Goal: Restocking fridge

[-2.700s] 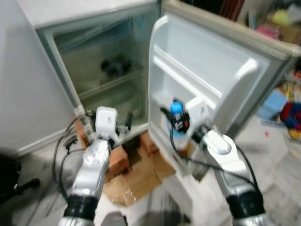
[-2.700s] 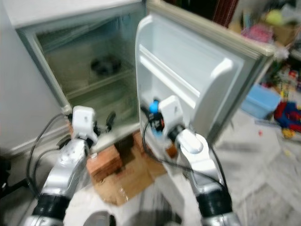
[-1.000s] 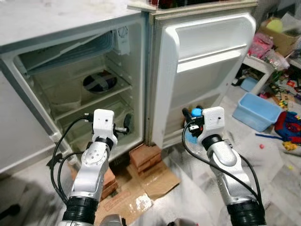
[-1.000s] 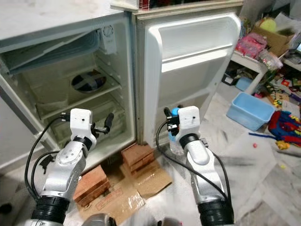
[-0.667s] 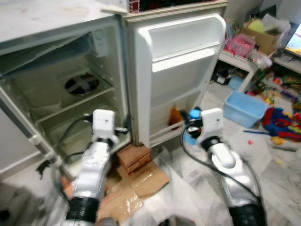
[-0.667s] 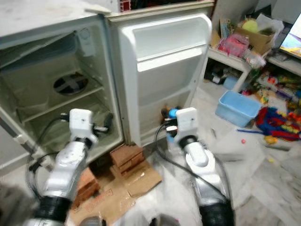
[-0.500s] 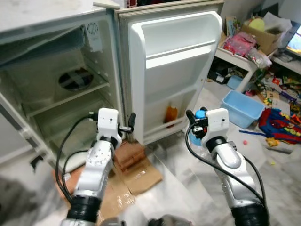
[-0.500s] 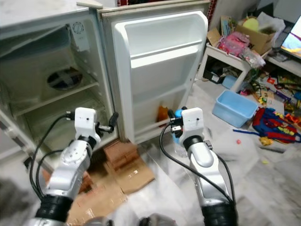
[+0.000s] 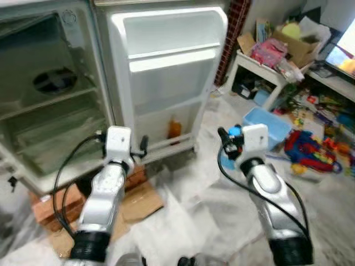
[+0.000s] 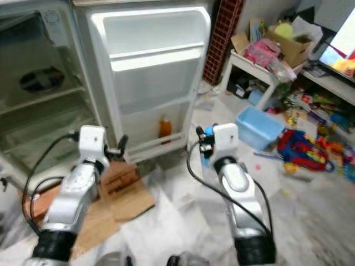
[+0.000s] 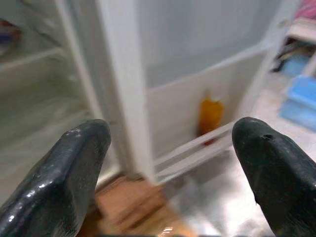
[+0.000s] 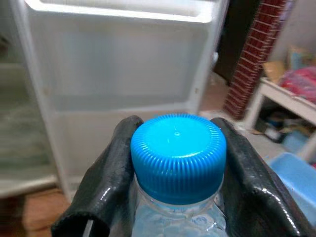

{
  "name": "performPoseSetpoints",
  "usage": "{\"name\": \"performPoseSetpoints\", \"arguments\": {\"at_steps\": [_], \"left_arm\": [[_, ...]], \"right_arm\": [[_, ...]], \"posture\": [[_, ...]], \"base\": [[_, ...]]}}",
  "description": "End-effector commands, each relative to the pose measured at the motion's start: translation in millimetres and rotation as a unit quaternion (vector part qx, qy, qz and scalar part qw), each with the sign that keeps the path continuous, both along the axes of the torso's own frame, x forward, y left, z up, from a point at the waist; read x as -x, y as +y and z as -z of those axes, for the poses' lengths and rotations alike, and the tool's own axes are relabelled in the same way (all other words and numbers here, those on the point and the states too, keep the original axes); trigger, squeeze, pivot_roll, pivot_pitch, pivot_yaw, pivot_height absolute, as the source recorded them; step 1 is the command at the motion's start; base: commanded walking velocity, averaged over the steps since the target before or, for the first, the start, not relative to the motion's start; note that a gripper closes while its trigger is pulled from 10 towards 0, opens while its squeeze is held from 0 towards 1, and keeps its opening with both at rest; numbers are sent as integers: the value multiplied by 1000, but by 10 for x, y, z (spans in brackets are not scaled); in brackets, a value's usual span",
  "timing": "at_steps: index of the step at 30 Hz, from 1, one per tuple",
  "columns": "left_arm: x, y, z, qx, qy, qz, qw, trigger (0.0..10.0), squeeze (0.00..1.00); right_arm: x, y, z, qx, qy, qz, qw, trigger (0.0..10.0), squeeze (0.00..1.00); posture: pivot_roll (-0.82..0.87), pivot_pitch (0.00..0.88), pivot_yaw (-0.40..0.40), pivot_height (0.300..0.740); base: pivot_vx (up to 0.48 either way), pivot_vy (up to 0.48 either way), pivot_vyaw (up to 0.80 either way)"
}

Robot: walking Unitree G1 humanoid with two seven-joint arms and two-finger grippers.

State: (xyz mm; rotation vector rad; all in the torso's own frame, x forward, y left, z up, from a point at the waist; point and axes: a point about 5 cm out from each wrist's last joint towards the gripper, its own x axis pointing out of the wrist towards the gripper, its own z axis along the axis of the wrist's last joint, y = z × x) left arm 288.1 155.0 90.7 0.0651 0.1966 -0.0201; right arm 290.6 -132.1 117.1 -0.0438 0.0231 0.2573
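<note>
Clear plastic water bottle with blue cap [image 12: 177,158]: clamped by the right gripper [image 12: 175,170], now carried back from the white fridge door [image 9: 166,72]; unstocked. Left gripper [image 11: 173,168]: spread wide, empty. Orange bottle [image 9: 175,128]: on the door's bottom shelf.

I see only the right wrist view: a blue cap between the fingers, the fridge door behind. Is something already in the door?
Observer: Yes, one orange bottle stands on the lowest door shelf.
Operator: Does the left gripper hold anything?
Observer: No, the left gripper is open and empty, facing the door.
Operator: What lies on the floor to my right?
Observer: A blue bin, to the right of the right gripper and its water bottle.
</note>
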Motion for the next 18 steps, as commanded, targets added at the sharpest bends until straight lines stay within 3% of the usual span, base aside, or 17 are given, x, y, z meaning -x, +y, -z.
{"name": "performPoseSetpoints", "arguments": {"at_steps": [1, 2, 3, 4, 6, 8, 9, 10, 15, 18], "left_arm": [[13, -64, -117, 50, -32, -4, 998, 10000, 0], [22, -74, -145, 44, -41, 0, 998, 10000, 0], [28, -81, -165, 39, -46, 2, 998, 10000, 157], [36, -78, -184, 32, -53, -1, 998, 10000, 541], [109, -81, -176, 35, -59, -2, 998, 10000, 584], [127, -74, -136, 25, -49, -11, 998, 10000, 573], [146, -68, -97, 15, -34, -23, 999, 10000, 51], [154, -67, -78, 14, -26, -27, 999, 10000, 0], [175, -36, -86, 43, -36, -38, 998, 10000, 0], [191, -64, -82, 79, -43, -18, 996, 10000, 0]], "right_arm": [[-61, -50, -84, -1, -12, 5, 1000, 10000, 0], [-75, -42, -95, -1, -12, 4, 1000, 10000, 0], [-85, -37, -102, 0, -13, 2, 1000, 10000, 0], [-92, -35, -111, 0, -14, 2, 1000, 10000, 0], [-108, -15, -148, 12, -28, -6, 1000, 10000, 0], [-108, -7, -151, 9, -28, -7, 1000, 10000, 0], [-102, -2, -155, 8, -30, -7, 999, 10000, 0], [-99, -2, -158, 8, -32, -7, 999, 10000, 0], [-78, -3, -155, 8, -36, -3, 999, 10000, 0], [-62, 22, -131, 8, -36, -2, 999, 10000, 0]], "posture": [[68, 22, -29, 740], [68, 22, -29, 740], [68, 22, -29, 740], [68, 29, -34, 740], [66, 37, -36, 740], [66, 37, -36, 740], [62, 41, -34, 740], [60, 42, -36, 740], [55, 34, -37, 740], [53, 21, -35, 740]], "base": [[0, 0, 0], [0, 0, 0], [0, 0, 0], [0, 0, 0], [0, 0, 0], [0, 0, 0], [0, 0, 575], [0, 0, 800], [0, 0, 800], [0, 0, 800]]}}
